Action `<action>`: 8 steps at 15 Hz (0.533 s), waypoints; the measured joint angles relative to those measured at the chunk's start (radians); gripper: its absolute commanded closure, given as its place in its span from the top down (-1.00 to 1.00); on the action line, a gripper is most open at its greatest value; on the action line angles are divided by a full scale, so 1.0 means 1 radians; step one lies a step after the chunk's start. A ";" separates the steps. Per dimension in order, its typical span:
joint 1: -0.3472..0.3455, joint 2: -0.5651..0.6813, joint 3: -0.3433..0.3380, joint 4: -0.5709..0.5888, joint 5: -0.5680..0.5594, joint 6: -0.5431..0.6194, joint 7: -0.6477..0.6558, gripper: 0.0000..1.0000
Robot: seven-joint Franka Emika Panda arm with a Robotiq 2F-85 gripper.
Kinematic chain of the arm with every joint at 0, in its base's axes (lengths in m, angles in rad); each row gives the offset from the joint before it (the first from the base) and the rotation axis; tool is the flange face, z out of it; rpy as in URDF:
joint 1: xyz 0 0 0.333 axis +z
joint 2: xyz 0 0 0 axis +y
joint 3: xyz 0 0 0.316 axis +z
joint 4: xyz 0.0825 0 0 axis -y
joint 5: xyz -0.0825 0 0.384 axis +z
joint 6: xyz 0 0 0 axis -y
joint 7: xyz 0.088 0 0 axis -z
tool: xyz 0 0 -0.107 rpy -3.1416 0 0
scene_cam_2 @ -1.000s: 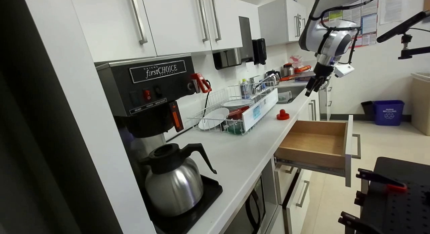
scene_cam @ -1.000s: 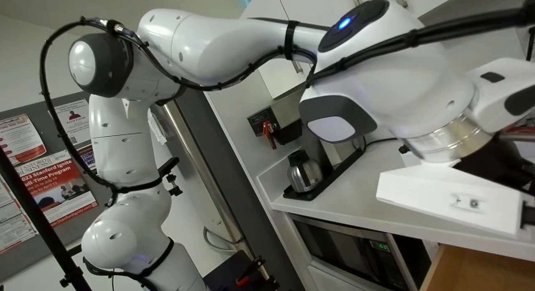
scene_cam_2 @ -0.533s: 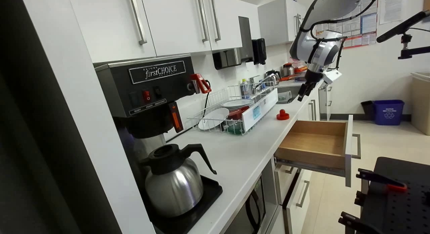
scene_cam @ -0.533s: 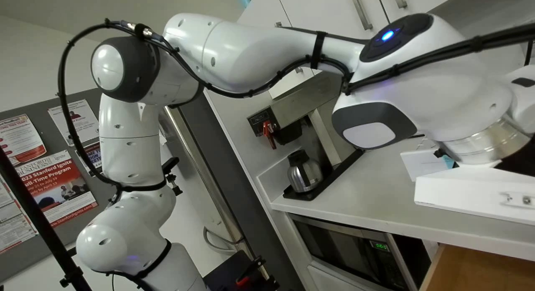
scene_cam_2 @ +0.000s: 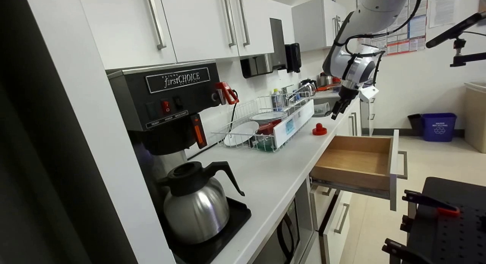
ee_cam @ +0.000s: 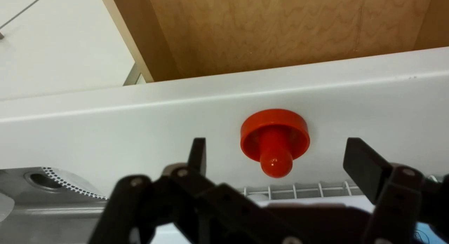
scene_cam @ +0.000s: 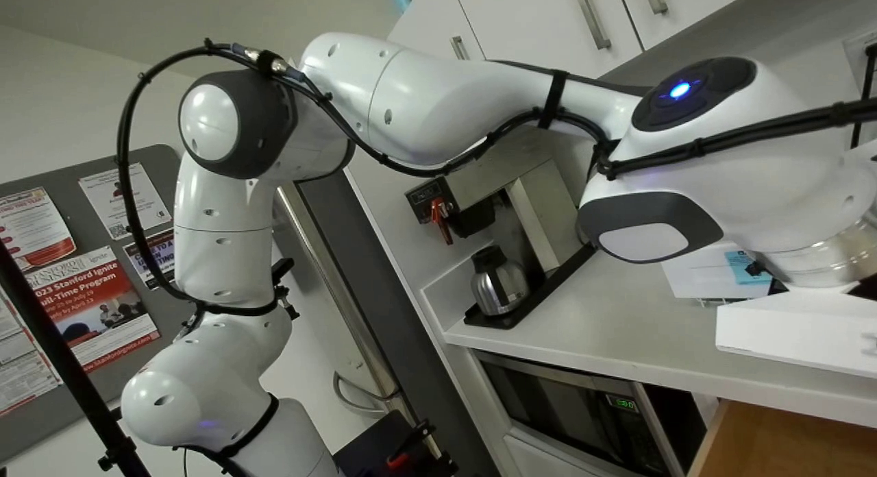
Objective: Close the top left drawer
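The top left drawer [scene_cam_2: 394,173] stands pulled out from under the counter in an exterior view. It has a white front with a bar handle and a wood-coloured inside. Its wooden side and floor also show at the lower right of an exterior view [scene_cam: 788,443] and at the top of the wrist view [ee_cam: 280,30]. The part of the inside I see is bare. My gripper [scene_cam_2: 337,110] is above the counter, higher than the drawer and apart from it. In the wrist view my gripper [ee_cam: 275,156] is open, its fingers wide apart with nothing between them.
A red knob-shaped piece [scene_cam_2: 319,130] sits on the counter [scene_cam_2: 273,173] below my gripper; it also shows in the wrist view [ee_cam: 276,146]. A dish rack [scene_cam_2: 292,123] stands behind it. A steel coffee pot [scene_cam_2: 197,214] and a black pegboard table [scene_cam_2: 452,226] are nearby.
In an exterior view my gripper has moved left and down, closer above the counter and the red piece. The drawer has not moved.
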 measured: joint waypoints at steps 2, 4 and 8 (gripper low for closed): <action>-0.002 0.000 0.000 0.000 -0.001 0.000 0.000 1.00; -0.010 0.001 0.010 0.001 -0.005 0.000 0.000 1.00; -0.017 0.010 0.045 0.034 -0.034 0.000 0.019 1.00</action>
